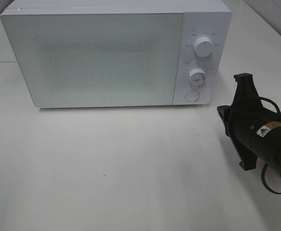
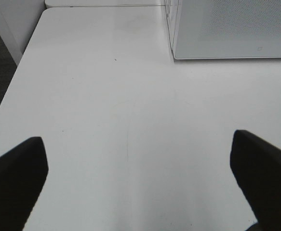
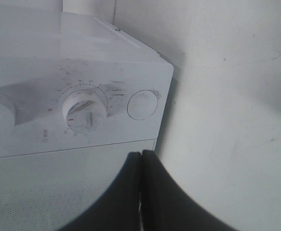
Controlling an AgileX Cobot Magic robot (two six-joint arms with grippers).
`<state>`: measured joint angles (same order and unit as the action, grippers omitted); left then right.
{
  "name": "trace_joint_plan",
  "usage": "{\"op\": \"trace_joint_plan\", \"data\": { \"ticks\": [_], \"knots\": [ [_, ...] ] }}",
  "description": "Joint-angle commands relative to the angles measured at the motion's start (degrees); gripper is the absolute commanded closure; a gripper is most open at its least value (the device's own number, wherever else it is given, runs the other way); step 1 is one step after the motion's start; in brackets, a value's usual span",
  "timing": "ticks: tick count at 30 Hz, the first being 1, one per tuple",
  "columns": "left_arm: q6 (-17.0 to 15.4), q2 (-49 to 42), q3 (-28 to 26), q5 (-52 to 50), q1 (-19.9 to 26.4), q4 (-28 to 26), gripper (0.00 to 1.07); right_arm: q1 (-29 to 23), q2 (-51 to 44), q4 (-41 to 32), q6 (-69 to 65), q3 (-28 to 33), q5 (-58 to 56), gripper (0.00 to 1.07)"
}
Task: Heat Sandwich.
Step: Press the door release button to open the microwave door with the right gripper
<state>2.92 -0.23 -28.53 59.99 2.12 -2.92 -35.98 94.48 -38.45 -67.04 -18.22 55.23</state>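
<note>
White frosted glass is hiding whatever is sitting inside the microwave (image 1: 113, 53), so the sandwich is not showing in any view. I cannot tell whether it is lying behind the shut door (image 1: 82, 72) or somewhere out of frame. The door is sitting flush with the body, so the work at this moment is probably about the controls, not about loading.

Beside the door, the panel is carrying an upper knob (image 1: 204, 46), a lower knob (image 1: 197, 76) and a round button (image 1: 192, 96) beneath them. The right end effector (image 3: 141, 156) is hovering near that panel, in front of it and off to its right, not touching it. Its fingers are pressing together with nothing between them. That is likely deliberate, since joined tips are making one blunt point for poking the button or nudging a knob, not for grasping. In its wrist view the tips are lining up close to the lower knob and the button; which of the two it is aiming at I cannot say.

The left end effector (image 2: 136, 137) is hanging spread wide over the counter (image 1: 106, 168), holding nothing, with the microwave's left front corner ahead of it. It seems to be waiting out of the way while the other arm is working the panel.
</note>
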Motion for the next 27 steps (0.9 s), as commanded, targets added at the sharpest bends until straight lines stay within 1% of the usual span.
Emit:
{"op": "trace_joint_plan", "data": {
  "ticks": [1, 5, 10, 11, 14, 22, 27],
  "knots": [
    [-0.2, -1.7, 0.2, -0.6, -0.2, 0.0, 0.09, -0.2, 0.6, 0.1, -0.9, -0.3, -0.4, 1.07],
    [-0.2, -1.7, 0.2, -0.6, -0.2, 0.0, 0.09, -0.2, 4.4, 0.7, -2.9, -3.8, -1.1, 1.07],
    [-0.2, -1.7, 0.2, -0.6, -0.2, 0.0, 0.09, 0.6, 6.4, 1.3, -3.7, -5.9, -1.1, 1.07],
    [-0.2, -1.7, 0.2, -0.6, -0.2, 0.0, 0.09, 1.8, 7.8, 3.8, -4.8, -7.4, -1.1, 1.07],
    [-0.2, -1.7, 0.2, -0.6, -0.2, 0.0, 0.09, 3.7, 10.8, 7.8, -7.8, -10.8, -1.1, 1.07],
    [-0.2, -1.7, 0.2, -0.6, -0.2, 0.0, 0.09, 5.7, 15.6, 8.3, -11.2, -14.7, -1.3, 1.07],
    [-0.2, -1.7, 0.2, -0.6, -0.2, 0.0, 0.09, 7.8, 17.9, 10.1, -12.1, -16.7, -1.7, 1.07]
  ]
}}
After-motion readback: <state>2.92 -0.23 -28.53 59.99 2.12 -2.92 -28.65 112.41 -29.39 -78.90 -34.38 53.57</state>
